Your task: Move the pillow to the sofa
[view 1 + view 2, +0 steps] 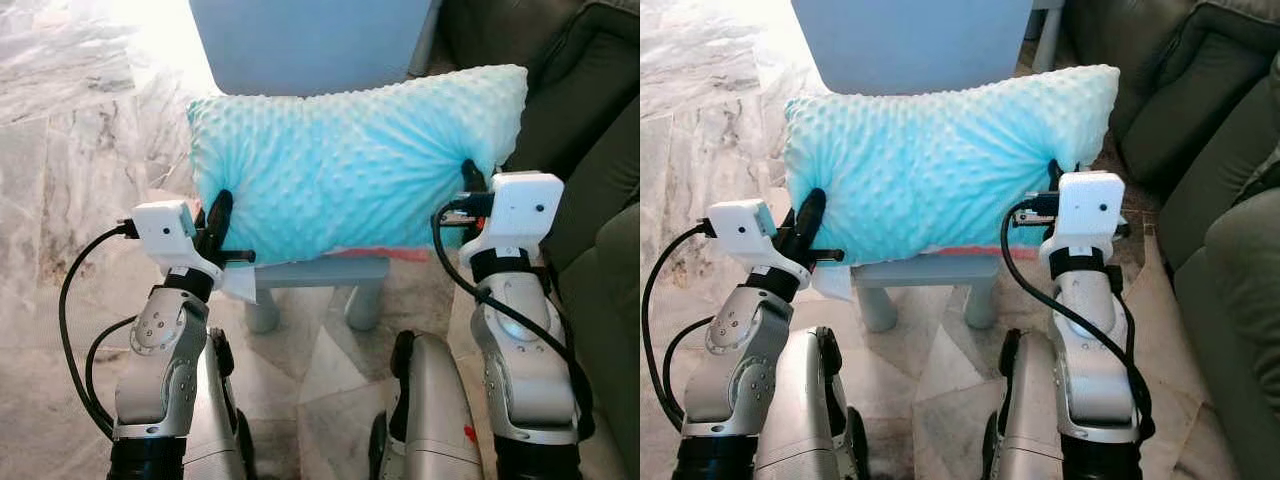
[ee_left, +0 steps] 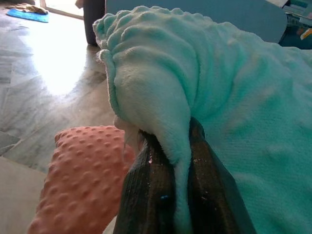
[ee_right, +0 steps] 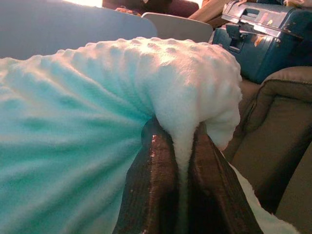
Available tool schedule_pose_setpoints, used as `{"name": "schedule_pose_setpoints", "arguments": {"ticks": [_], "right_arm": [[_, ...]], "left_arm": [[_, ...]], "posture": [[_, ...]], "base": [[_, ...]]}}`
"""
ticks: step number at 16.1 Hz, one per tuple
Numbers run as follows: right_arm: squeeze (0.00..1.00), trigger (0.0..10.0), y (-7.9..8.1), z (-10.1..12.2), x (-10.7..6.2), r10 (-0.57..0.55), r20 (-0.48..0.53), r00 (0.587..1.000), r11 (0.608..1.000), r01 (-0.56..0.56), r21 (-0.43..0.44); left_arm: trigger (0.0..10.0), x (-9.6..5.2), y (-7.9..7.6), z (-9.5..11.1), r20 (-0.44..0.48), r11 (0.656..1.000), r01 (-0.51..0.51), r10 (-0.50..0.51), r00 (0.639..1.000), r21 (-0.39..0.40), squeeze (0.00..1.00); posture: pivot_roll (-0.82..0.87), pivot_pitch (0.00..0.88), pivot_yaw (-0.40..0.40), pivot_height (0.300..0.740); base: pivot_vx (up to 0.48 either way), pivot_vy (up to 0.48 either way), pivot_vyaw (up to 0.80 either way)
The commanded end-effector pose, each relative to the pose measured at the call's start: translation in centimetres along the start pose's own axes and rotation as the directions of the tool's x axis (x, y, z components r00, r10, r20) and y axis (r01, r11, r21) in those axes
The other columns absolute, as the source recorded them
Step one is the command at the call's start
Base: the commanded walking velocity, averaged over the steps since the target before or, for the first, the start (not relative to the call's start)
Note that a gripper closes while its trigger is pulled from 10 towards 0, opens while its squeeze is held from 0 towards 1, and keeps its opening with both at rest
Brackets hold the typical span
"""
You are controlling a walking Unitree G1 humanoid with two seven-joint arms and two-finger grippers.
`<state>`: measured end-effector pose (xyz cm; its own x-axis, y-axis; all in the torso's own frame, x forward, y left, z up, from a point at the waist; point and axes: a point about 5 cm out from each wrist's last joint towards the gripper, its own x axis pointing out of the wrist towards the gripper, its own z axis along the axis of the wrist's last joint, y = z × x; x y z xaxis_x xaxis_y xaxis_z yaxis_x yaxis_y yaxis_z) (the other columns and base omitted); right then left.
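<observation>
A light turquoise bumpy pillow (image 1: 350,170) hangs between my two arms, held above a small grey stool. My left gripper (image 1: 216,222) is shut on the pillow's left edge; in the left wrist view its fingers (image 2: 151,195) pinch a fold of the fabric (image 2: 165,112). At the pillow's right edge my right gripper (image 1: 470,182) is shut as well, and its fingers (image 3: 156,190) squeeze the corner (image 3: 190,97). The dark olive sofa (image 1: 590,150) stands to the right, close beside the pillow's right end.
A grey stool (image 1: 330,280) stands just under the pillow, with an orange bumpy cushion (image 2: 83,175) on it. A pale blue chair or table back (image 1: 310,45) rises behind. Marble floor (image 1: 70,150) spreads to the left. A blue case (image 3: 263,39) sits beyond the sofa arm.
</observation>
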<state>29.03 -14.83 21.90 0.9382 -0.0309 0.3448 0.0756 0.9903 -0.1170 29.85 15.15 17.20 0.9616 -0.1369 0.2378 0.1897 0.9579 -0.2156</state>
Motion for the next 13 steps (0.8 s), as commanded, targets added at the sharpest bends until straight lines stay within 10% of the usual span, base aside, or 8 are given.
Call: {"name": "schedule_pose_setpoints", "arguments": {"ticks": [1,13], "right_arm": [[0.00,0.0,-0.30,0.83,0.04,-0.019,0.032,0.999,1.000,0.019,0.005],[0.00,0.0,-0.21,0.79,0.12,-0.016,0.031,0.999,0.999,0.015,0.028]], "left_arm": [[0.0,-0.02,-0.11,-0.08,-0.009,1.000,0.011,-0.011,1.000,-0.003,0.00],[0.0,0.10,-0.34,-0.24,-0.019,1.000,0.026,-0.026,0.999,-0.002,0.00]], "posture": [[-0.07,0.178,-0.014,0.500],[-0.07,0.180,-0.009,0.641]], "base": [[0.000,0.000,0.00],[0.000,0.000,0.00]]}}
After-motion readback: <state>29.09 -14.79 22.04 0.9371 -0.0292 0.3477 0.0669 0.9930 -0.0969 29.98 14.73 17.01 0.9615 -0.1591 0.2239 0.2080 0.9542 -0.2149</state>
